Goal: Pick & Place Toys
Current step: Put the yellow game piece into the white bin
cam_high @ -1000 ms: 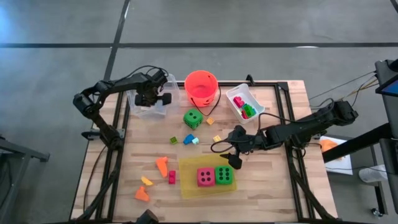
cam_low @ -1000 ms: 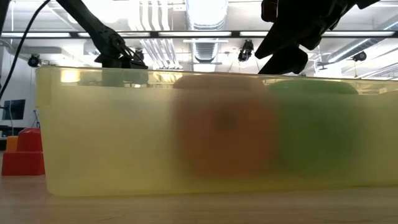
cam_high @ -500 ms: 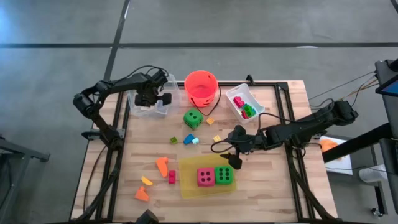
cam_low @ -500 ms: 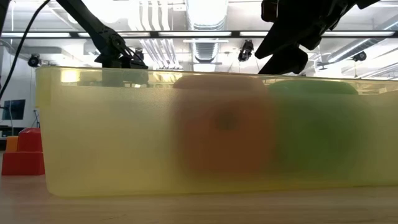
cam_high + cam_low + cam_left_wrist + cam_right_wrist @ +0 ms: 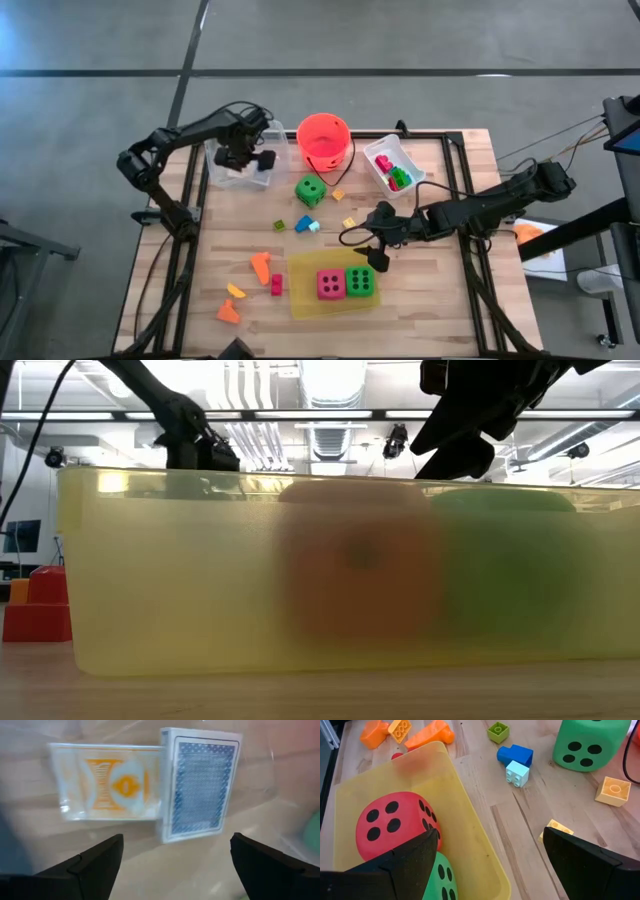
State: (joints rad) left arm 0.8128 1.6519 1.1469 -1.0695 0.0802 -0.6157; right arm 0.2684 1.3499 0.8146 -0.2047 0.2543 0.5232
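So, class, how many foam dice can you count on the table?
3: a pink die and a green die side by side in the yellow tray, and another green die on the table near the bucket.

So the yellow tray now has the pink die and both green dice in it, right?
Not quite. The high view shows the yellow tray holding the pink die and only one green die. The other green die sits on the bare table, just in front of the orange-red bucket.
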